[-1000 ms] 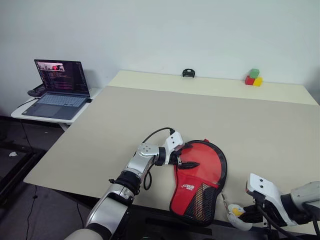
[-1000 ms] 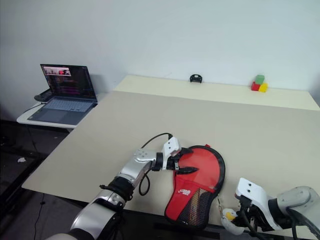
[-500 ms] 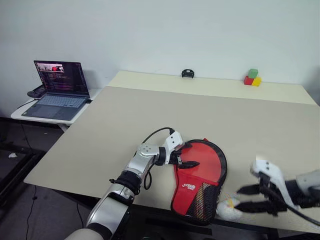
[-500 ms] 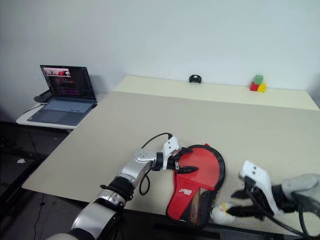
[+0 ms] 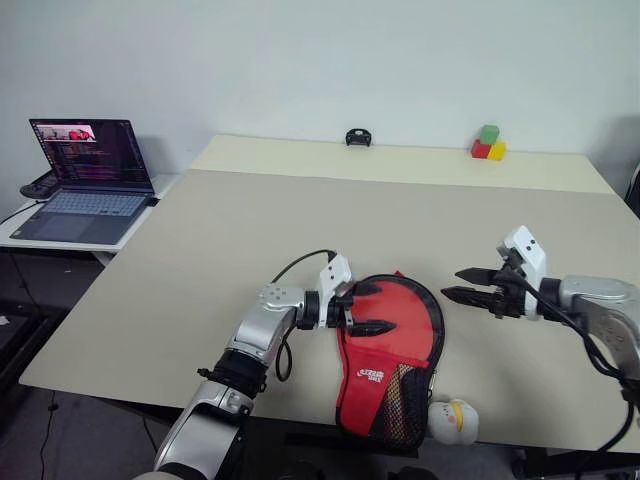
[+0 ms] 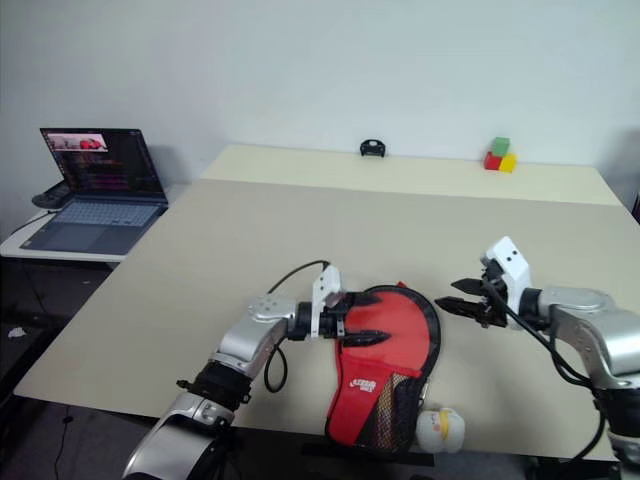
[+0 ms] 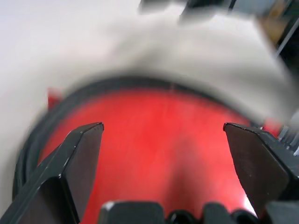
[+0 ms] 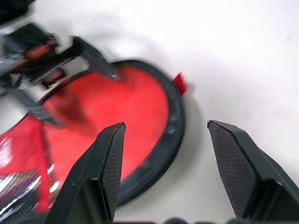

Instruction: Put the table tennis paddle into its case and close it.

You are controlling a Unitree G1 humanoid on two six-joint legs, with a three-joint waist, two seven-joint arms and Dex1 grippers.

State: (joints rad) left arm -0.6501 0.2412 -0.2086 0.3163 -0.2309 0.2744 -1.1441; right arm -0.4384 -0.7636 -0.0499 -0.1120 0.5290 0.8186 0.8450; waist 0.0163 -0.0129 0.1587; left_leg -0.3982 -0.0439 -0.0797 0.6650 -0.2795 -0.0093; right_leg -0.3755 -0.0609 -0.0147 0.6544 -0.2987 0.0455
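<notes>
The table [image 5: 300, 220], a broad beige top, carries everything; the work is gathered at its near edge, presumably so both arms can reach it. The case [image 5: 432, 330] lies flat there, its round end toward the table's middle and its mesh end hanging at the near edge. No table tennis paddle [image 5: 395, 325] is seen, only the case, its red face up and ringed by the black rim. The left gripper [image 5: 365, 308] is held just over the left side of the red face with its fingers spread wide and nothing between them, probably placed to pin or steady the case. The right gripper [image 5: 462, 283] hangs above the table just right of the case rim, pointing at it, fingers apart and empty; an approach toward the rim or zip is judged likely. A small white ball [image 5: 453, 419] sits at the near edge beside the mesh end. Far off, coloured blocks [image 5: 488, 144] and a small black object [image 5: 357, 137] rest along the back edge, and a laptop [image 5: 80, 180] stands open on a side table.
</notes>
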